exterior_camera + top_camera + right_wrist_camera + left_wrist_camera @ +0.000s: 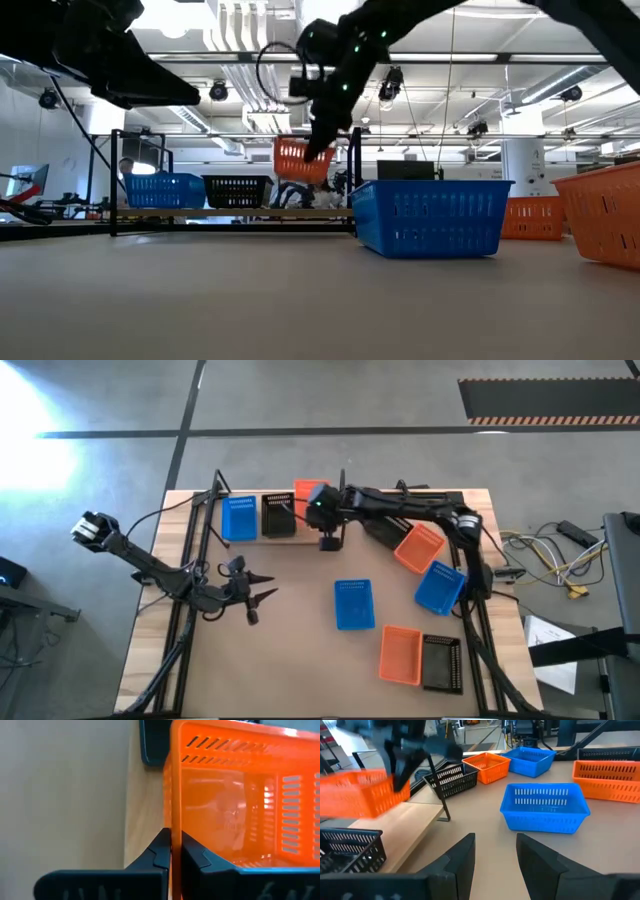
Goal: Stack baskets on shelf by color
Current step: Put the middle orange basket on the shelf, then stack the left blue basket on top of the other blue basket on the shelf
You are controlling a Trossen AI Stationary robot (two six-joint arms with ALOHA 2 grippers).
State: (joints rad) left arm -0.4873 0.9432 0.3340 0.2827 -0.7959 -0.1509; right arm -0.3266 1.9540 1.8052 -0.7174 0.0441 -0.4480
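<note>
Right claw (171, 851): it is pinching the side wall of an orange basket (300, 160), fingers closed tight on the thin plastic, and carrying it in the air above the shelf (300, 540).

Carried basket: it is hanging clear of the board, over the free end of the shelf beside the black one.

Left claw (262, 588): it is waiting over the worktop (290, 660) in front of the shelf, fingers partly apart and holding nothing.

Shelf so far: a blue basket (239, 518) and a black basket (277, 516) are sitting side by side on it; whether either is already more than one basket deep is hard to judge from these views.

Loose on the worktop: a blue basket (353, 604) in the middle, a black one, an orange one (418, 547) and a blue one (440, 588) by the right arm, and an orange (400, 655) and a black (442, 662) pair near the front edge.

Progress: the task is looking early, with each colour's spot being started and six baskets waiting to be stacked.
</note>
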